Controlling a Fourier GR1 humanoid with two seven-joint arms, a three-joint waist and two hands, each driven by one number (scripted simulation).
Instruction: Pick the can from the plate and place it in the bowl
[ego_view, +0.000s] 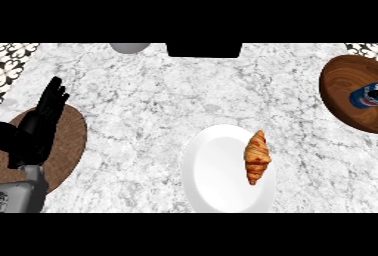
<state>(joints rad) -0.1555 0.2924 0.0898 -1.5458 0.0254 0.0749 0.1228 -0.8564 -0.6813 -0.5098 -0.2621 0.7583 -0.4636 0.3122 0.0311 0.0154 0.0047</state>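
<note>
— Head view: what is the left hand (38, 126) doing?
— Fingers straight, holding nothing, at the worktop's (148, 100) left edge. The can (367, 96) lies in the bowl (342, 80), right edge.

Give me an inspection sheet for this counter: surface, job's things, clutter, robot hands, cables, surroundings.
Surface: marble counter.
Job's things: can lying in a wooden dish at the right edge, plate or bowl unclear; white plate near the front.
Clutter: croissant on the white plate's right rim; brown round mat at left; grey object at the back edge.
Robot hands: left robot hand open, fingers up, resting over the mat; right not in view.
Cables: nothing seen.
Surroundings: patterned tiles at the back corners; black block at the back.
</note>
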